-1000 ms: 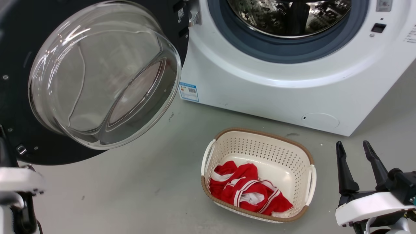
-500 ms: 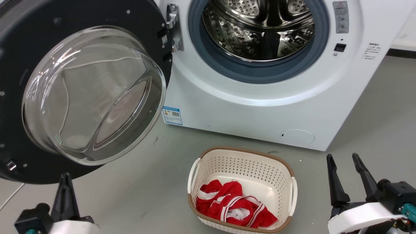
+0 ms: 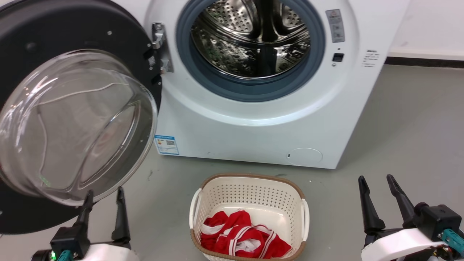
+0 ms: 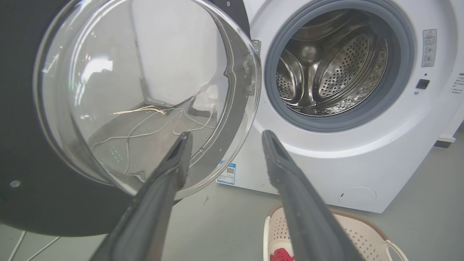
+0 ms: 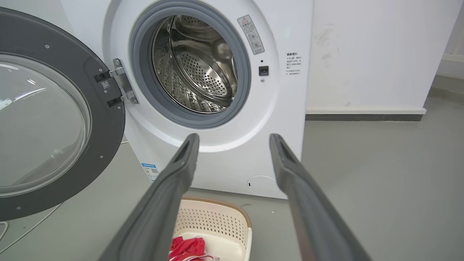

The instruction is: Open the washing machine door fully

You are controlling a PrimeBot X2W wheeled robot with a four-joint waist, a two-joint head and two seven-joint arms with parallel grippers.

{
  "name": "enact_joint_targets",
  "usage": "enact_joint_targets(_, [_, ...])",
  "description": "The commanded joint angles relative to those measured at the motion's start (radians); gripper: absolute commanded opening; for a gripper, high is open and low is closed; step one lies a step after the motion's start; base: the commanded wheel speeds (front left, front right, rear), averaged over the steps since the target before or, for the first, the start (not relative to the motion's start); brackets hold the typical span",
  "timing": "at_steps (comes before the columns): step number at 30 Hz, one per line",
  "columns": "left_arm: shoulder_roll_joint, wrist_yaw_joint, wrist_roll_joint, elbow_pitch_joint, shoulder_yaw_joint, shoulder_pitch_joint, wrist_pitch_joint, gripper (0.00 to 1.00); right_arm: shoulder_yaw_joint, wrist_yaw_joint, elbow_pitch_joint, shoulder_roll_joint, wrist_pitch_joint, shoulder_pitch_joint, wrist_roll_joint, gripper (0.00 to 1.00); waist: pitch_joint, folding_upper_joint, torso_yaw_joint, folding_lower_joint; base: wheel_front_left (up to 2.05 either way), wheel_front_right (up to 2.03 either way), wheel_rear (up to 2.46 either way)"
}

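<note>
**Item 1: door [image 3: 69, 119].** We are logging it at 9 o'clock in the head view. It is standing wide open off the washing machine [image 3: 261, 134] and hanging from the metal hinge [image 3: 161, 47] at its own 2 o'clock. Its inner face and the bulging glass bowl [image 4: 145, 90] are facing us.
- Handling: we are judging it stiff and fairly heavy, free to swing only about that hinge. The glossy black ring and the glass are looking slippery. The bowl is looking breakable, so we are ruling it out as a place to squeeze or shove.
- Hold: we are favouring the black rim opposite the hinge, near the door's 8 o'clock, where leverage is greatest. A flat push there probably suits it better than a pinch.
- Travel: we cannot tell whether any swing is left.

**Item 2: left gripper [image 3: 104, 192].** It is sitting at 7 o'clock, just under the bowl's lower edge. The fingers are spread with nothing between them. We cannot tell whether a fingertip is touching the glass.

**Item 3: right gripper [image 3: 375, 177].** It is sitting at 4 o'clock, fingers spread and empty, well apart from the door.

**Item 4: basket [image 3: 250, 176].** It is sitting at 6 o'clock on the floor before the machine, holding red cloth [image 3: 243, 239].

**Item 5: drum [image 3: 250, 40].** It is showing at 12 o'clock, exposed.
</note>
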Motion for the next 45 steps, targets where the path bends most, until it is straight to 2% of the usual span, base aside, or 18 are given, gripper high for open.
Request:
enact_joint_targets(1, [0.002, -0.006, 0.009, 0.003, -0.005, -0.017, -0.002, 1.00, 0.002, -0.001, -0.005, 0.001, 0.000, 0.001, -0.009, 1.00, -0.002, 0.0000, -0.023, 0.0000, 0.00, 0.00, 0.00])
enact_joint_targets(9, [-0.017, -0.027, 0.036, 0.025, -0.043, -0.105, -0.002, 1.00, 0.002, -0.001, -0.008, 0.001, 0.011, -0.010, -0.044, 1.00, -0.005, 0.0000, -0.110, 0.0000, 0.00, 0.00, 0.00])
enact_joint_targets(15, [-0.021, -0.022, 0.043, 0.033, -0.047, -0.124, -0.002, 1.00, 0.012, -0.001, -0.014, 0.001, 0.017, 0.001, -0.060, 1.00, -0.012, 0.0000, -0.136, 0.0000, 0.00, 0.00, 0.00])
enact_joint_targets(27, [-0.026, 0.002, 0.043, 0.005, -0.027, -0.080, -0.002, 1.00, 0.014, -0.001, -0.026, 0.001, 0.023, 0.015, -0.063, 1.00, -0.021, 0.0000, -0.121, 0.0000, 0.00, 0.00, 0.00])
enact_joint_targets(39, [-0.033, -0.036, 0.048, 0.003, -0.010, -0.066, -0.002, 1.00, 0.013, -0.001, -0.029, 0.001, 0.026, 0.029, -0.048, 1.00, -0.033, 0.0000, -0.123, 0.0000, 0.00, 0.00, 0.00])
enact_joint_targets(45, [-0.038, -0.038, 0.059, 0.006, -0.011, -0.063, -0.002, 1.00, 0.010, -0.001, -0.032, 0.001, 0.026, 0.032, -0.048, 1.00, -0.034, 0.0000, -0.123, 0.0000, 0.00, 0.00, 0.00])
